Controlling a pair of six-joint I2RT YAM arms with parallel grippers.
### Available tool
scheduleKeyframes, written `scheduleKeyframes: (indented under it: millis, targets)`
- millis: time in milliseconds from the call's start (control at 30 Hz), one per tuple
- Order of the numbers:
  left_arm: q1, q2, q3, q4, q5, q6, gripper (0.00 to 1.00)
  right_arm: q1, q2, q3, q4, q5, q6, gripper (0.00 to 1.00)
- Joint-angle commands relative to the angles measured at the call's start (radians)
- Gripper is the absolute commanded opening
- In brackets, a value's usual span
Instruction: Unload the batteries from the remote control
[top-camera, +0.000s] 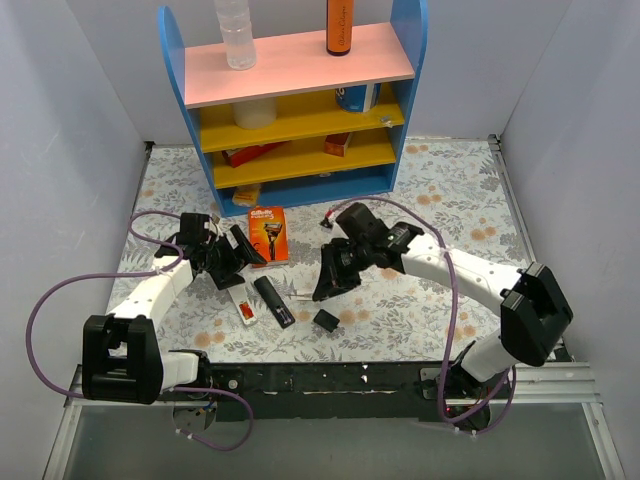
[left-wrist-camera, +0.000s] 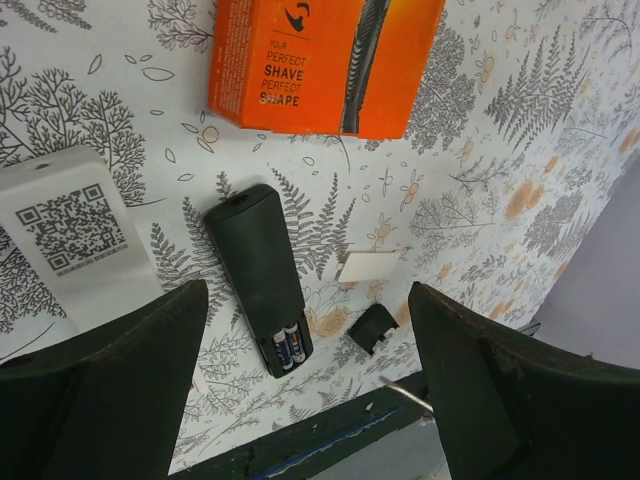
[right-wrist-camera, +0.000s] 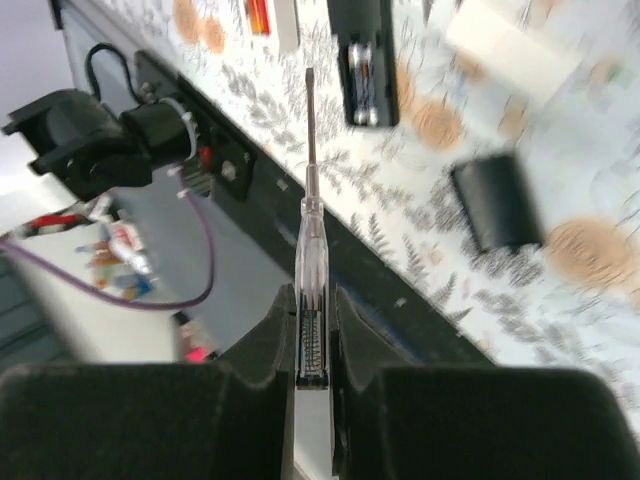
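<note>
Batteries (left-wrist-camera: 290, 346): both seated in the open near-end bay of the remote control (left-wrist-camera: 252, 260), on the table (top-camera: 450, 200).
Left gripper (left-wrist-camera: 305, 292): spread, empty, above the remote control.
Right gripper (right-wrist-camera: 312, 300): pinching a screwdriver (right-wrist-camera: 310, 200).
Risk: the unrestrained remote control may skid under prying, and freed cells may roll off the near edge.

The orange razor package (left-wrist-camera: 300, 70) reads "YOUR PERFECT SHAVE PERFECT SHAPE".

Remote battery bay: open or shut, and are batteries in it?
Open: the cover lies off beside the remote; two batteries sit inside.
</note>
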Motion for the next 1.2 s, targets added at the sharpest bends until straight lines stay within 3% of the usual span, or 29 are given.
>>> scheduleKeyframes:
  millis: [0, 200, 333, 500, 800, 1167]
  targets:
    - [-0.003, -0.031, 0.038, -0.049, -0.105, 0.007, 0.82, 0.009, 0.073, 0.218, -0.204, 0.222, -0.434, 0.01]
    - [0.004, 0.004, 0.087, -0.107, -0.133, -0.004, 0.83, 0.107, 0.087, 0.335, -0.270, 0.466, -0.875, 0.01]
    - [0.040, 0.012, 0.093, -0.119, -0.106, -0.012, 0.85, 0.230, 0.084, 0.317, -0.238, 0.644, -1.040, 0.01]
    - [0.135, 0.016, 0.089, -0.113, 0.017, 0.003, 0.85, 0.362, 0.133, 0.306, -0.223, 0.836, -1.089, 0.01]
    - [0.154, 0.019, 0.047, -0.104, 0.048, 0.040, 0.80, 0.552, 0.155, 0.279, -0.134, 1.066, -1.276, 0.01]
    - [0.152, 0.035, 0.020, -0.057, 0.131, 0.051, 0.76, 0.653, 0.242, 0.312, -0.233, 1.074, -1.330, 0.01]
